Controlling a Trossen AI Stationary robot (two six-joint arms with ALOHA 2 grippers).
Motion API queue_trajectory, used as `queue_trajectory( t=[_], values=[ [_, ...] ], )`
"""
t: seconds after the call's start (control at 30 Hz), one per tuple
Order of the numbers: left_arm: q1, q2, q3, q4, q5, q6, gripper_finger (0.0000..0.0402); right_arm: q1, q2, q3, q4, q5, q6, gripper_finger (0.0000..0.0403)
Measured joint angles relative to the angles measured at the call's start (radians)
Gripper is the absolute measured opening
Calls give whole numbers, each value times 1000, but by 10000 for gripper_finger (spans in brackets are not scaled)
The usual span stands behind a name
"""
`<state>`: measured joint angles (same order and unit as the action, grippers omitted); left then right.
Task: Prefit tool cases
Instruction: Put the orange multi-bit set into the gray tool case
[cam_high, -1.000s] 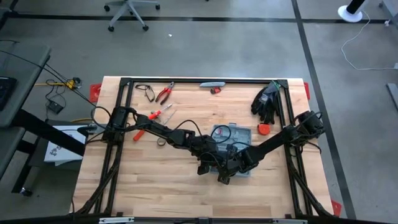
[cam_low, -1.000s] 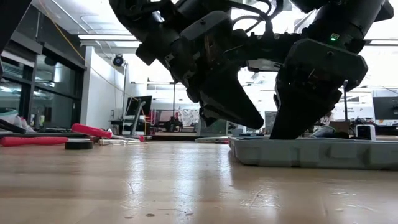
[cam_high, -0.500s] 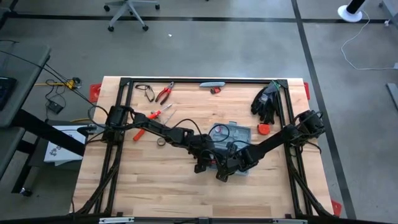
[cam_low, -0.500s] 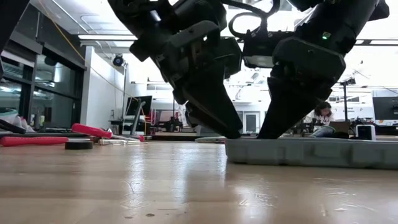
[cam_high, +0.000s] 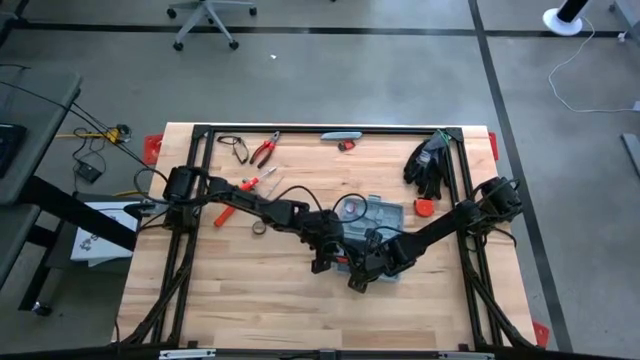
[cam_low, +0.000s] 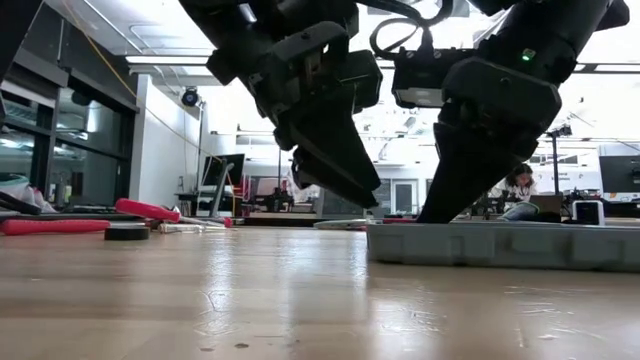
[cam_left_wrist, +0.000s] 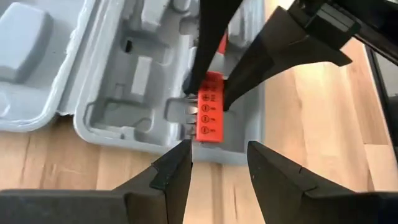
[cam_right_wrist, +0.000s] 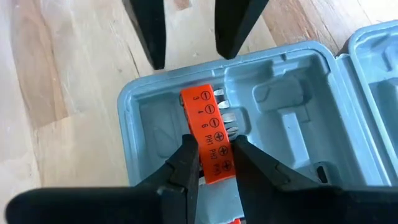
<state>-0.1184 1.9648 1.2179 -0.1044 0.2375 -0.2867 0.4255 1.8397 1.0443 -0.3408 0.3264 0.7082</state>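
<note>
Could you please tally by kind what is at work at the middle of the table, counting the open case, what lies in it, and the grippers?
Tool case, lying open: 1
Orange bit holder, in the case: 1
Other red piece, in the case: 1
Grippers: 2, the left gripper open just off the case, the right gripper shut on the bit holder
Total: 5

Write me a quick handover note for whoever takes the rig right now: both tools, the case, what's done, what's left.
Left tool: open, empty, just off the case's near edge.
Right tool: shut on the orange bit holder, holding it down in its slot.
Tool case: lies open mid-table; another red piece lies in it beyond the bit holder.
Done: bit holder placed in the case, not yet released.
Left: release the holder; red-handled pliers and other loose tools sit at the table's far left, probably to fit next.
</note>
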Motion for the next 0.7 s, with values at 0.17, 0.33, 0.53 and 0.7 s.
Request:
queue_trajectory(
  t=[0.17, 0.33, 0.53, 0.7],
  values=[
    [-16, 0, 0, 35, -62, 1, 149, 0, 0, 0, 1, -1, -1, 79],
    [-23, 25, 2, 97, -93, -26, 100, 0, 0, 0, 1, -1, -9, 79],
    [-6, 39, -9, 126, -84, -160, 11, 0, 0, 0, 2, 2, -8, 79],
    [-19, 41, -11, 173, -40, -170, 1, 0, 0, 0, 2, 8, -10, 79]
  ],
)
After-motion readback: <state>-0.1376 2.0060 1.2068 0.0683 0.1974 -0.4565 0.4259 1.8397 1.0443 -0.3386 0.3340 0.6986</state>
